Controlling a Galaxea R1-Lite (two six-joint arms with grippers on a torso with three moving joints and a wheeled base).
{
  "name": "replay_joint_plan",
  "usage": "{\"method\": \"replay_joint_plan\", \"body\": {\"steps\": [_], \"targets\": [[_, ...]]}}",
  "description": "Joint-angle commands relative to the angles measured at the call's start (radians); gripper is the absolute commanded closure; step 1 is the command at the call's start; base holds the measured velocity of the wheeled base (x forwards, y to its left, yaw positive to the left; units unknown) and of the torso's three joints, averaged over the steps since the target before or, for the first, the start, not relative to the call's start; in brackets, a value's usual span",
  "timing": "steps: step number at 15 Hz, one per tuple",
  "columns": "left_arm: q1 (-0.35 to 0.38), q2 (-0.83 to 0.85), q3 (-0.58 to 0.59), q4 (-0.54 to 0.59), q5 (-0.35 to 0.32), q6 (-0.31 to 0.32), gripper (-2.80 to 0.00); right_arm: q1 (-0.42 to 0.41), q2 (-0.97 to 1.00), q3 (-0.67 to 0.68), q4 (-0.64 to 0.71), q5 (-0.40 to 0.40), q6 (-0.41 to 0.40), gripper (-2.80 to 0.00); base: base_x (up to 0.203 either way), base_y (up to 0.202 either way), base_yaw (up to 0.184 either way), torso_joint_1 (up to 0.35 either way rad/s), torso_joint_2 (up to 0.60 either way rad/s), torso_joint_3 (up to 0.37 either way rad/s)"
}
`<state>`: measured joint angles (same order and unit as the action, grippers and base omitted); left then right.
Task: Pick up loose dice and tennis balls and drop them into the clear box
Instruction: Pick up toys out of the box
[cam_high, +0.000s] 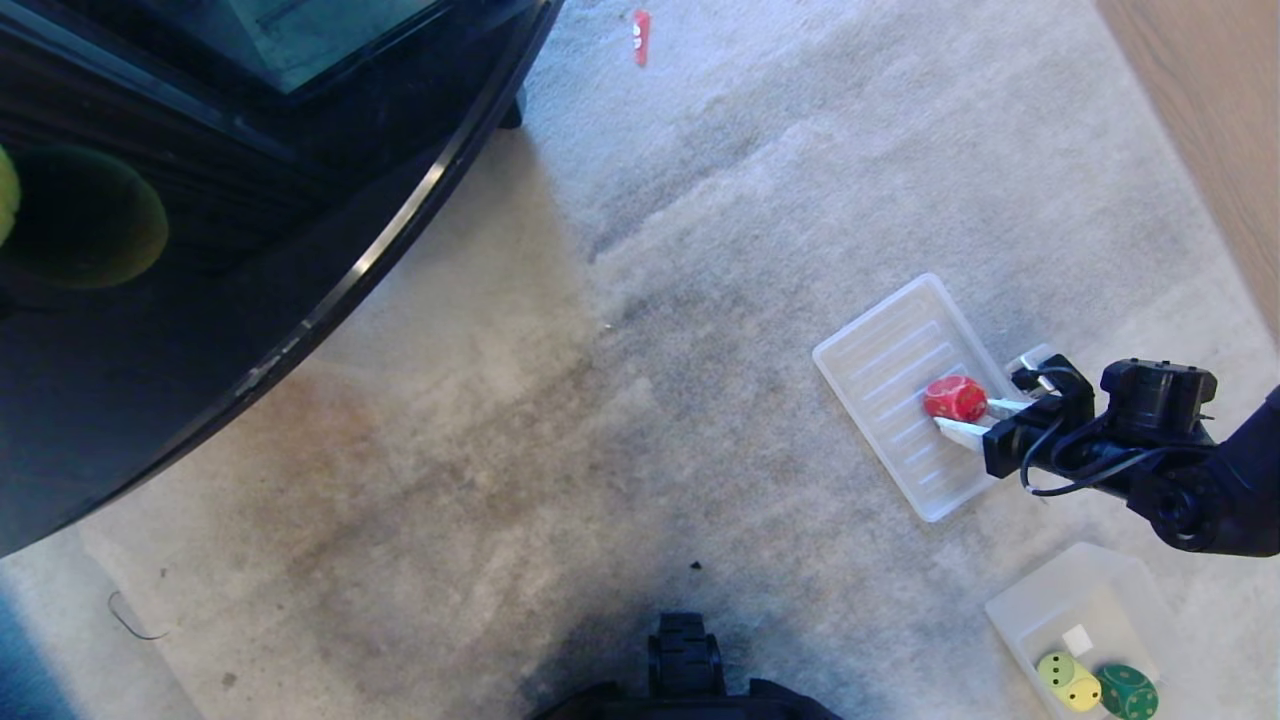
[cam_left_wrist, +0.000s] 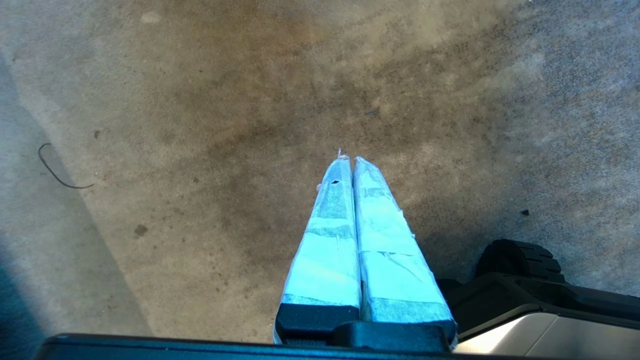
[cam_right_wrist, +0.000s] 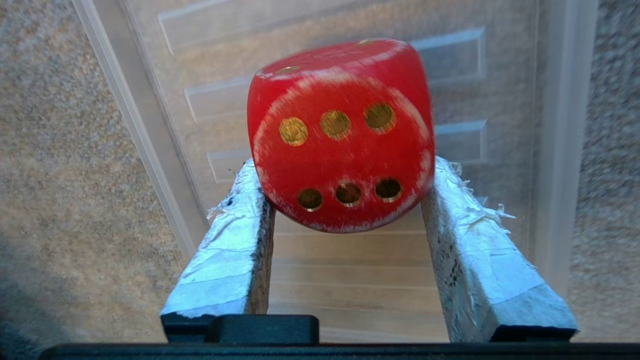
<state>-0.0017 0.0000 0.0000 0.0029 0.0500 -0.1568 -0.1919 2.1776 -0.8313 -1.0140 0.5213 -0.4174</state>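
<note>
Nearest the robot's base, the left hand (cam_left_wrist: 350, 162) hangs parked well above the stained carpet (cam_high: 500, 480), its 2 taped fingers pressed together with nothing between them. To the robot's right, close in, sits the clear box (cam_high: 1075, 585) with a yellow die (cam_high: 1068, 681) and a dark green die (cam_high: 1128, 690) touching each other inside it, plus a small pale square piece that cannot be identified. Just beyond the box, the right hand (cam_high: 958, 412) reaches out over the flat ribbed tray (cam_high: 880, 370), and its 2 taped fingers (cam_right_wrist: 235, 240) are pressed against opposite sides of the red die (cam_right_wrist: 342, 135), about half open to match the die's width. The wrist view shows the die seated only at the fingertips, its 6-pip face turned toward the camera, with the tray's ribs behind it; whether the die has left the tray cannot be told. The step in hand is judged to be the grasp of the red die, the 3rd die to go into the box. The next move calls for a firm squeeze, a lift clear of the tray's rim, then a swing back toward the robot until the die hangs over the box's open middle before release; a shallow fingertip hold like this could let the rounded die slip. Farther off, a dark glossy table (cam_high: 200, 250) fills the left of the head view, with a blurred yellow-green shape at its edge, perhaps a tennis ball.
</note>
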Motion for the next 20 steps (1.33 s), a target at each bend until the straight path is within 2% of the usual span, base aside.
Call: {"method": "replay_joint_plan", "body": {"steps": [1, 5, 6, 9, 10, 12, 16, 17, 18, 20], "targets": [[0.000, 0.000, 0.000, 0.000, 0.001, -0.001, 0.00, 0.000, 0.012, -0.002, 0.012, 0.002, -0.001, 0.00, 0.000, 0.000, 0.000, 0.000, 0.00, 0.000], [0.000, 0.000, 0.000, 0.000, 0.001, -0.001, 0.00, -0.007, -0.021, 0.006, 0.050, -0.002, 0.002, 0.00, 0.000, 0.000, 0.000, 0.000, 0.00, 0.000], [0.000, 0.000, 0.000, 0.000, 0.001, -0.001, 0.00, -0.009, -0.042, 0.008, 0.098, -0.021, -0.001, 0.00, 0.000, 0.000, 0.000, 0.000, 0.00, 0.000], [0.000, 0.000, 0.000, 0.000, 0.001, -0.001, 0.00, -0.010, -0.092, 0.005, 0.250, -0.234, 0.005, 0.00, 0.000, 0.000, 0.000, 0.000, 0.00, 0.000], [0.000, 0.000, 0.000, 0.000, 0.001, -0.001, 0.00, -0.007, -0.101, 0.003, 0.272, -0.282, 0.026, 0.00, 0.000, 0.000, 0.000, 0.000, 0.00, 0.000], [0.000, 0.000, 0.000, 0.000, 0.002, -0.001, 0.00, 0.000, -0.121, 0.001, 0.280, -0.313, 0.044, 0.00, 0.000, 0.000, 0.000, 0.000, 0.00, 0.000], [0.000, 0.000, 0.000, 0.000, 0.001, -0.001, 0.00, 0.000, -0.131, 0.023, 0.288, -0.320, 0.046, 0.00, 0.000, 0.000, 0.000, 0.000, 0.00, 0.000], [0.000, 0.000, 0.000, 0.000, 0.001, -0.001, 0.00, 0.000, -0.130, 0.029, 0.290, -0.321, 0.046, -0.54, 0.000, 0.000, 0.000, 0.000, 0.00, 0.000], [0.000, 0.000, 0.000, 0.000, 0.001, -0.001, 0.00, 0.001, -0.122, 0.035, 0.290, -0.321, 0.047, -2.80, 0.000, 0.000, 0.000, 0.000, 0.00, 0.000], [0.000, 0.000, 0.000, 0.000, 0.001, -0.001, 0.00, 0.007, -0.098, 0.052, 0.278, -0.322, 0.060, -2.80, 0.000, 0.000, 0.000, 0.000, 0.00, 0.000]]}}
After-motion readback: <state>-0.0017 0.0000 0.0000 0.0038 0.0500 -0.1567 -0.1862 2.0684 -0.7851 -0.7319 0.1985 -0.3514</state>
